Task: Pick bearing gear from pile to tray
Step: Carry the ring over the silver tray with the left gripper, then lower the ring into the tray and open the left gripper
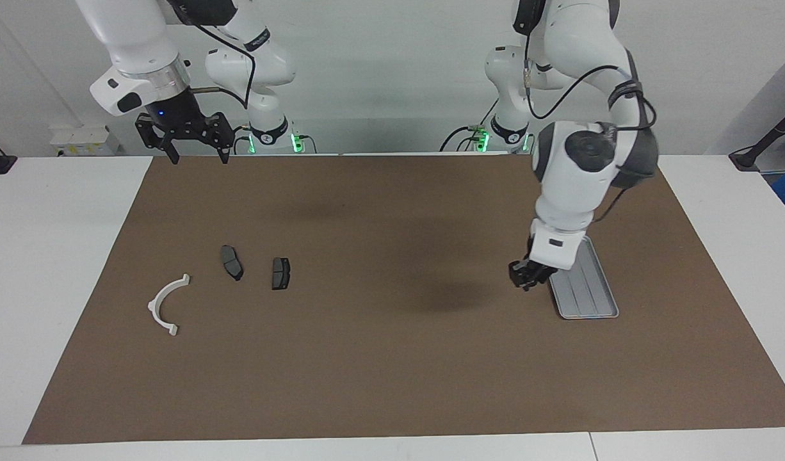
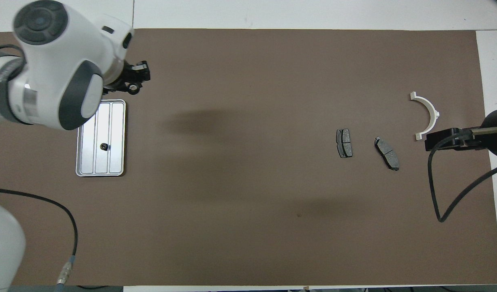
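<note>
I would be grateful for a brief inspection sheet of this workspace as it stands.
Surface: brown mat on a white table.
Job's things: tray at the left arm's end, one small black round piece in it; white arc bracket and two dark plates at the right arm's end.
Clutter: nothing seen.
Grippers: left gripper raised near the tray; right gripper open, raised, waiting.
Cables: black cable hanging from the right arm.
Surroundings: white wall, arm bases lit green.
</note>
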Tool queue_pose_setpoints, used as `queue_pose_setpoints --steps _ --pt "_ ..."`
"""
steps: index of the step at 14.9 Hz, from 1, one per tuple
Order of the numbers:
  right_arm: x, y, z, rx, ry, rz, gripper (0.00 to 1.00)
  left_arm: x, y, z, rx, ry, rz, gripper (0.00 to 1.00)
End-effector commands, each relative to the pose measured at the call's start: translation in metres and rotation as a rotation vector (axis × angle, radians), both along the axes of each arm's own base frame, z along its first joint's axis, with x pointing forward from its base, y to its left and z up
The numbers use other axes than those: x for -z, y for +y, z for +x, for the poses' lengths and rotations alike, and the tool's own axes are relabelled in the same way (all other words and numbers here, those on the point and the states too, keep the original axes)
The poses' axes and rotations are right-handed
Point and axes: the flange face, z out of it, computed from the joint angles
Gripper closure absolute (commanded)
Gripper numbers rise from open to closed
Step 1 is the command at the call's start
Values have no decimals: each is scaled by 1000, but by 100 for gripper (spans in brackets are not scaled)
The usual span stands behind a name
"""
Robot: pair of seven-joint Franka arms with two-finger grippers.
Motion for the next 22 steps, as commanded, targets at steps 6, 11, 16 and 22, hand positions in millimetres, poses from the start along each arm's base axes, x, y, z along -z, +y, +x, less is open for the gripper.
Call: queue_pose_setpoints --steps 6,11,16,22 --pt "-4 -4 -3 -10 -12 13 0 -8 174 -6 202 52 52 100" --pt "-4 -4 -3 -9 -12 13 0 49 176 -50 206 28 39 100" --pt "-4 -4 -3 -9 -12 13 0 91 173 -80 170 18 13 100" --pt "-4 -3 -3 -12 -12 13 0 142 152 -88 146 -27 4 100"
